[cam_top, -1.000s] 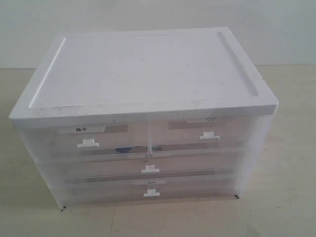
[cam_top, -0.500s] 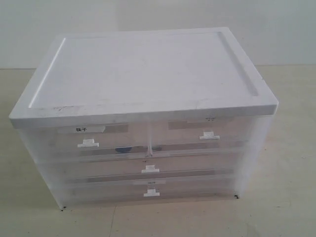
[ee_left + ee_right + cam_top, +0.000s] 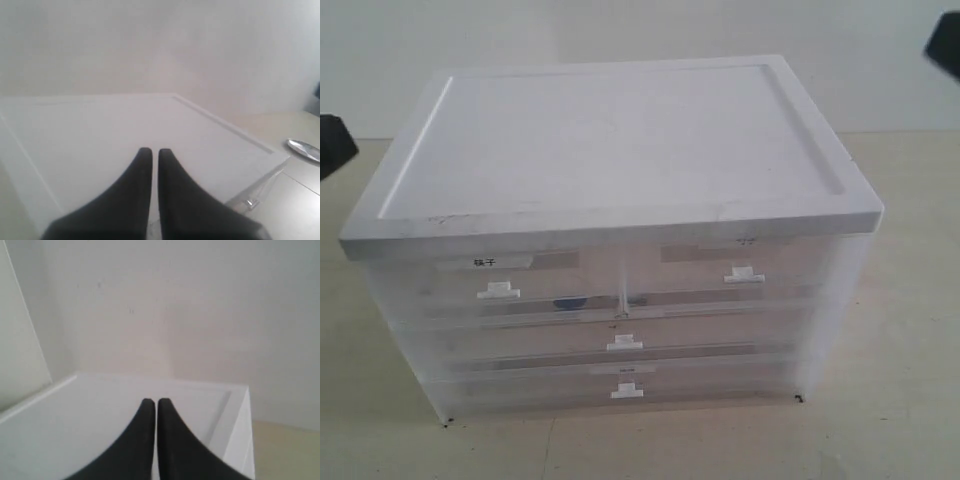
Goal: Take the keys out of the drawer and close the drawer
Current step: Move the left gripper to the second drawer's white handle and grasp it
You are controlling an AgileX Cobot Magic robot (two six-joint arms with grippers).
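Drawer (shut) runs lengthwise left-right, handle facing camera.

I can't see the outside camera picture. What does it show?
A translucent plastic drawer cabinet with a white top sits on a beige table, all four drawers shut. Dark robot parts poke in at both side edges.

Left tool and right tool both empty, dark fingers tip to tip.
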